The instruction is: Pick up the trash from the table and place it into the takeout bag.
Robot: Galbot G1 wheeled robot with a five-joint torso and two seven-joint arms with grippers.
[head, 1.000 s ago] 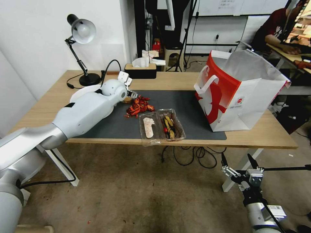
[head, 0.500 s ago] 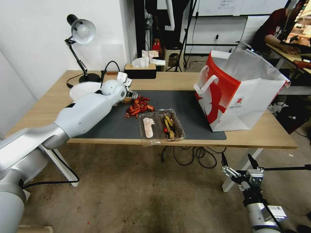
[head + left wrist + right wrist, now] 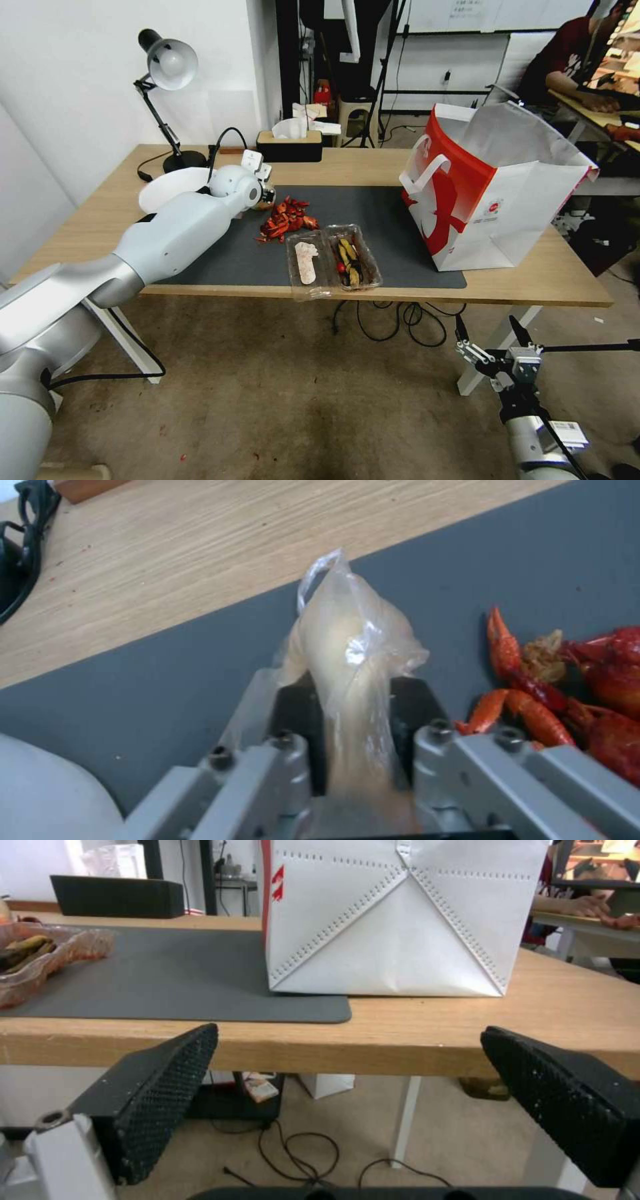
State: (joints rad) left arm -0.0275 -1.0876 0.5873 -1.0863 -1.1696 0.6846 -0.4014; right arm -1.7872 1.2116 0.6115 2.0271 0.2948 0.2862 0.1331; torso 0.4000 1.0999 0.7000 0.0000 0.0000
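Observation:
My left gripper (image 3: 350, 700) is shut on a plastic-wrapped yellowish ball (image 3: 347, 645), held just over the dark grey mat (image 3: 373, 213) at its far left corner. In the head view that gripper (image 3: 267, 195) sits beside a pile of red crayfish shells (image 3: 285, 219). A clear plastic tray (image 3: 332, 261) with leftovers lies at the table's (image 3: 533, 277) front edge. A white round dish (image 3: 167, 187) is partly hidden behind my left arm. The white-and-red takeout bag (image 3: 493, 193) stands open on the right. My right gripper (image 3: 490, 333) hangs open below the table's front edge, facing the bag (image 3: 393, 915).
A desk lamp (image 3: 167, 67) and a black tissue box (image 3: 289, 147) stand along the table's far side. Cables hang under the table (image 3: 393, 327). Bare mat lies between the shells and the bag.
My left gripper has come down a little beside the red shells and closed on the wrapped ball. The right arm has stayed still.

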